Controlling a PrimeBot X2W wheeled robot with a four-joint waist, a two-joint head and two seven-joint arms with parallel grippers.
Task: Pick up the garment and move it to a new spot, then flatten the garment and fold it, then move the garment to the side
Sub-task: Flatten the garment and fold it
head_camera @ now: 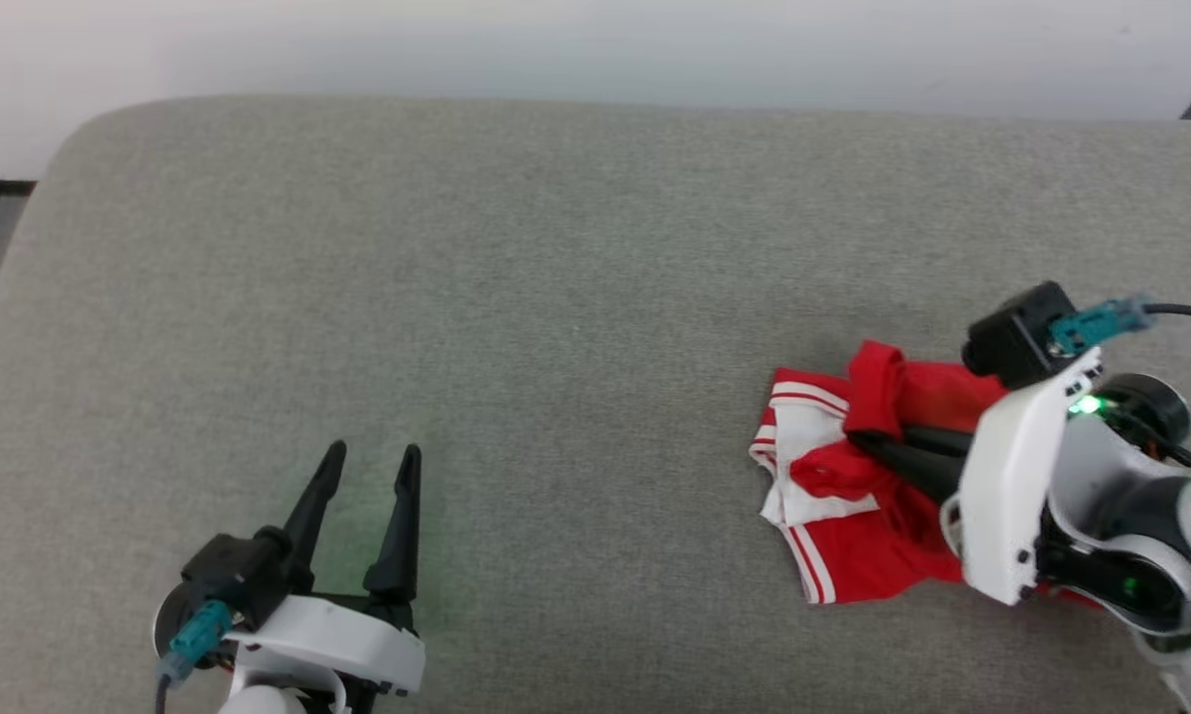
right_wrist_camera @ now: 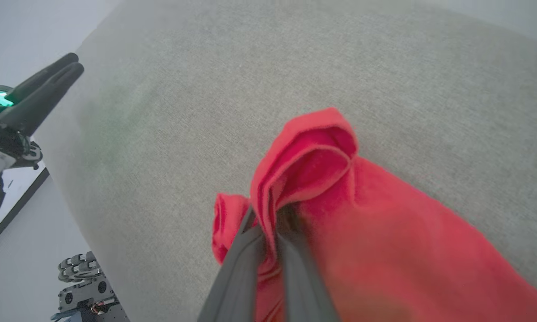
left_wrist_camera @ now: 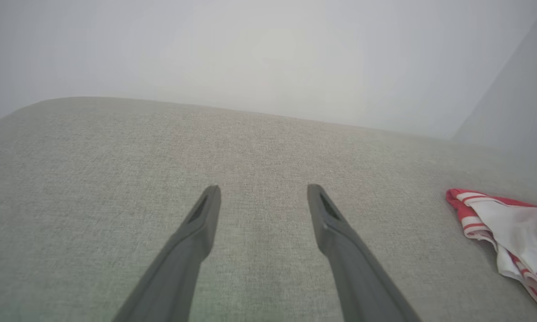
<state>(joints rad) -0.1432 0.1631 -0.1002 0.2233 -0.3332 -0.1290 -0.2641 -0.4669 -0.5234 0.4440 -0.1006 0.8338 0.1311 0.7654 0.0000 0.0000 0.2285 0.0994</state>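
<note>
The right tool (head_camera: pixel 868 439) is clamped on a red fold of the shirt (head_camera: pixel 853 565), which lies crumpled near the right edge of the cushion (head_camera: pixel 555 297). The left tool (head_camera: pixel 374 454) stands wide and empty near the front left.

Bare grey cushion (head_camera: pixel 555 297) stretches wide through the middle and far side, easy passage; the bunched garment (head_camera: pixel 853 565) and right arm (head_camera: pixel 1012 486) over it block the right, the left gripper (head_camera: pixel 374 451) sits lower left.

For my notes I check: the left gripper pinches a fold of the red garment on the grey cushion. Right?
No, it is the right gripper that pinches the fold of the garment on the grey cushion; the right wrist view shows it. The left gripper is open.
</note>
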